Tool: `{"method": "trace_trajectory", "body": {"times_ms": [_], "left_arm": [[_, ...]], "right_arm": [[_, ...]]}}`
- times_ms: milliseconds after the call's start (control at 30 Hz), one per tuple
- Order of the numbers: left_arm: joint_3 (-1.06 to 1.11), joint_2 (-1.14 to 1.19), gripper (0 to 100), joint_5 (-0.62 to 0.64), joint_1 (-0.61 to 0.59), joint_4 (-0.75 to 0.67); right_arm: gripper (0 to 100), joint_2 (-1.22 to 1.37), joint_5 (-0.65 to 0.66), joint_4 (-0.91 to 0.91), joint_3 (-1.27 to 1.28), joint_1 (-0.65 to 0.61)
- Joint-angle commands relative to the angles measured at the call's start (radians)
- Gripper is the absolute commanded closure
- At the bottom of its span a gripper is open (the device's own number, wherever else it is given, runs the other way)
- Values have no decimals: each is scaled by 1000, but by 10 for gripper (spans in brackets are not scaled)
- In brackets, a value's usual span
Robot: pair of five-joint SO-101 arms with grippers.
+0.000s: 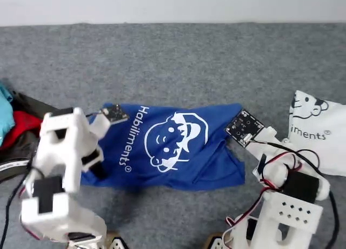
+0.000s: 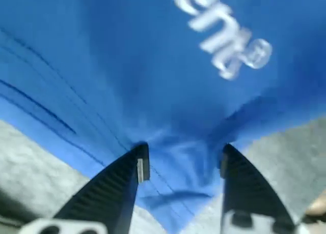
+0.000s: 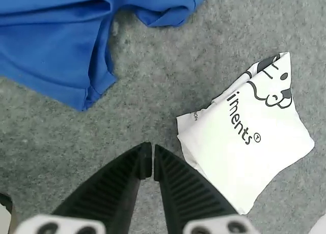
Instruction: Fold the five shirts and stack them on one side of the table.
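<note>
Blue printed shirt lies rumpled under spread left pincer; right pincer pressed together.

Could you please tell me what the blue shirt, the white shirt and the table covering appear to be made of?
Blue shirt: probably thin matte knit fabric; it creases and drapes softly. White shirt: similar soft cloth, folded with limp edges. Table covering: apparently grey felt or low-pile carpet, fuzzy and speckled.

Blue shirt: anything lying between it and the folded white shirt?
Nothing lies on the table there: it is bare grey surface between the blue shirt and the white shirt. Only the right gripper, shut and empty, hangs over that gap, so its arm would probably have to clear first.
</note>
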Motion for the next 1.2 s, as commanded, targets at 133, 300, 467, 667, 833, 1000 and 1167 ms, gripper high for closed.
{"method": "trace_trajectory", "body": {"times_ms": [133,300,467,667,833,1000,1167], "left_arm": [[-315,104,787,101,-3,46],[-420,157,786,137,3,46],[-456,149,786,138,2,141],[-452,-18,786,60,-3,321],[-423,-130,787,-26,-20,430],[-297,-84,788,-98,-17,373],[-280,87,854,-74,11,184]], "right_arm": [[989,-1,-9,-2,-11,-4],[989,-1,-9,-2,-11,-4],[989,-1,-9,-2,-11,-4],[989,-1,-9,-2,-11,-4],[989,-1,-9,-2,-11,-4],[989,-1,-11,-2,-11,-5],[989,-1,-11,-2,-11,-7]]}}
